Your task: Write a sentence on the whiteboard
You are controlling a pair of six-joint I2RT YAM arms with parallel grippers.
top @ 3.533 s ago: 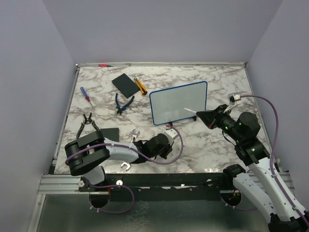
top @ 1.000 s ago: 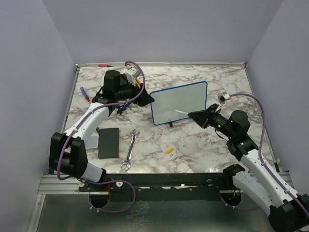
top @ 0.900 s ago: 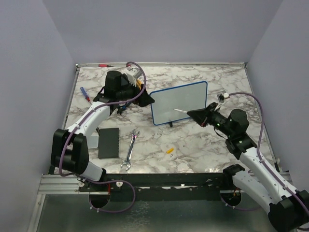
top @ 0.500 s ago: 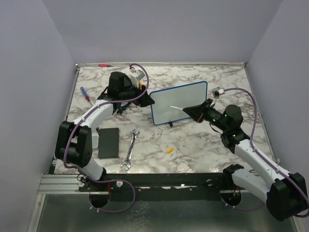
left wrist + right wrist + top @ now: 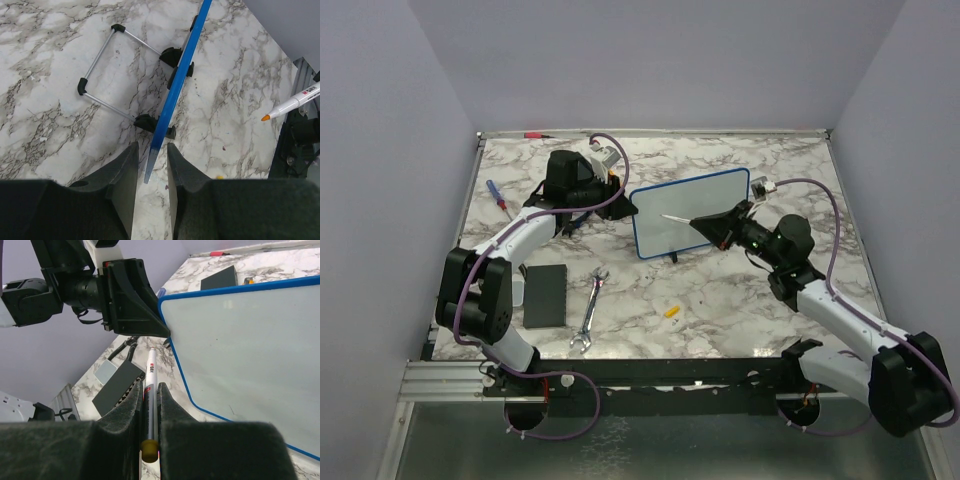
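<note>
The whiteboard [image 5: 705, 205], white with a blue frame, stands upright on black feet at mid table. I make out no sentence on its face. My left gripper [image 5: 624, 208] is at the board's left edge. In the left wrist view the gripper [image 5: 151, 150] is open, and the blue frame [image 5: 172, 92] runs between the jaws with a gap on each side. My right gripper [image 5: 716, 226] is shut on a white marker [image 5: 678, 218], whose tip is in front of the board's left half. The marker [image 5: 151, 377] also shows between my right gripper's [image 5: 150, 390] jaws.
A black pad [image 5: 545, 294], a small grey pad [image 5: 516, 290], a wrench [image 5: 590, 310] and a yellow cap [image 5: 671, 310] lie at the front left. A blue screwdriver [image 5: 498, 196] lies at the left. The board's wire stand [image 5: 102, 75] reaches out behind it.
The left arm has swung from the table's front to the board's left edge. The right gripper has carried the marker leftward across the board's face.
</note>
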